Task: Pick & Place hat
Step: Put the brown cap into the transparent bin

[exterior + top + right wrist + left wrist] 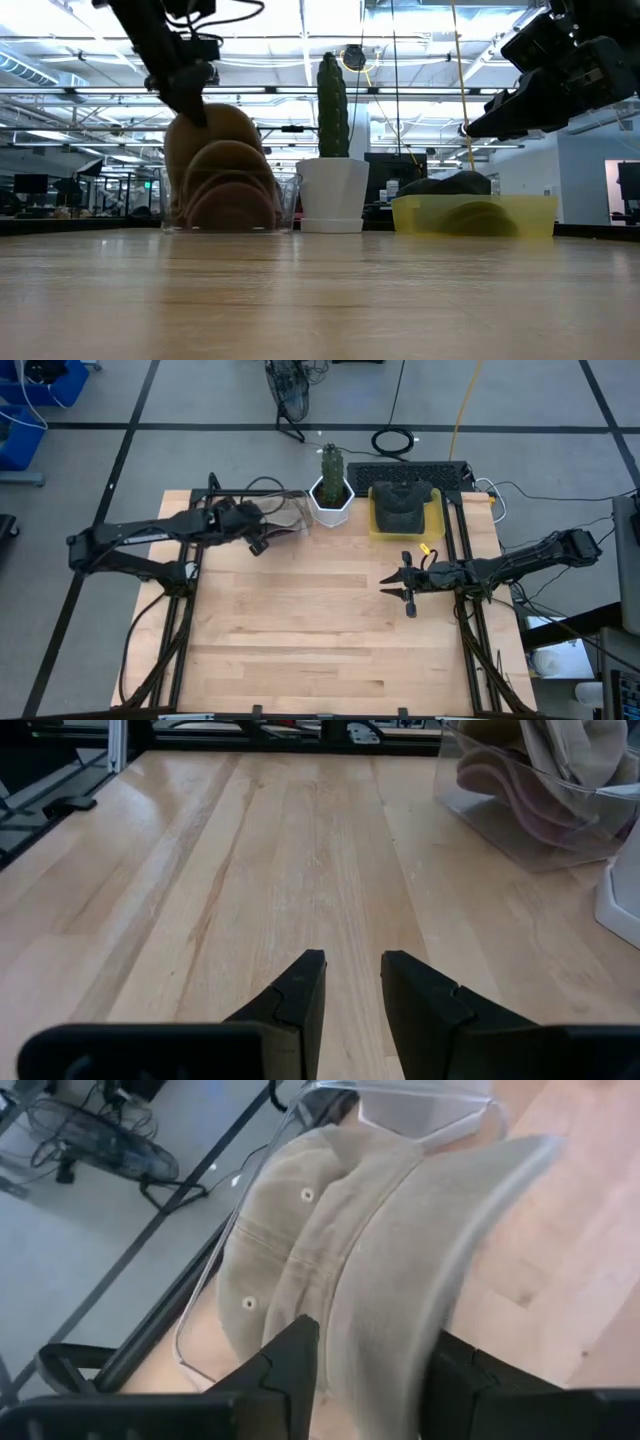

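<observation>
The wooden table (300, 630) carries, along its far edge, a clear bin (230, 205) of hats, a white cactus pot (331, 500) and a yellow tray (475, 215) holding a dark hat (400, 505). The left gripper (365, 1365) hangs right over the clear bin with its fingers part open astride the brim of the topmost tan hat (340, 1230), whose crown lies just ahead of the tips and whose long axis runs away from them; whether they are pinching it I cannot tell. The right gripper (350, 985), part open and holding nothing, hovers low over bare wood just short of the yellow tray, so the left is much the nearer to the tan hat.
</observation>
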You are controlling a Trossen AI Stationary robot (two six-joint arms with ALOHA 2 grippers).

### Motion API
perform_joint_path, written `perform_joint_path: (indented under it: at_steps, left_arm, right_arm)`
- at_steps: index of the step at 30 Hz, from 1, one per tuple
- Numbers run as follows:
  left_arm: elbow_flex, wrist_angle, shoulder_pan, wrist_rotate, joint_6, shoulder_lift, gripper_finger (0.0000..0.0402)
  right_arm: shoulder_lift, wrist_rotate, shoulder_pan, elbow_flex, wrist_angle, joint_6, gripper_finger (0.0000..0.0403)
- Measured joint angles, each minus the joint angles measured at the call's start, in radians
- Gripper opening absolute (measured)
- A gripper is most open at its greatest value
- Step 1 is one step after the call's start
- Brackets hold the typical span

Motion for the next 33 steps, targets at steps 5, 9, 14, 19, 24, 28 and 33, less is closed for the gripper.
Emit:
perform_joint_path:
  at_steps: [5, 9, 14, 19, 24, 28, 33]
  left_arm:
    - [0.0, -0.018, -0.018, -0.051, 0.015, -0.074, 0.0136]
    - [0.001, -0.006, -0.02, -0.188, 0.016, -0.156, 0.0136]
    - [0.002, 0.063, -0.019, -0.226, 0.013, -0.255, 0.0136]
    - [0.002, 0.085, -0.017, -0.24, 0.004, -0.286, 0.0136]
    - [-0.029, 0.111, 0.029, -0.217, -0.026, -0.221, 0.0136]
    - [-0.073, 0.195, 0.071, -0.052, -0.021, -0.108, 0.0136]
    - [-0.085, 0.284, 0.129, 0.128, 0.011, 0.054, 0.0136]
  right_arm:
    - [0.0, 0.0, 0.0, 0.0, 0.014, 0.003, 0.0089]
    - [0.0, 0.001, 0.0, 0.0, 0.017, 0.003, 0.0089]
    - [0.0, 0.001, 0.0, 0.0, 0.018, 0.003, 0.0089]
    - [0.0, 0.001, 0.0, 0.0, 0.02, 0.003, 0.0089]
    - [0.0, 0.001, 0.0, 0.0, 0.053, 0.003, 0.0089]
    - [0.0, 0.001, 0.0, 0.0, 0.058, -0.002, 0.0089]
    - [0.0, 0.001, 0.0, 0.0, 0.058, -0.006, 0.0089]
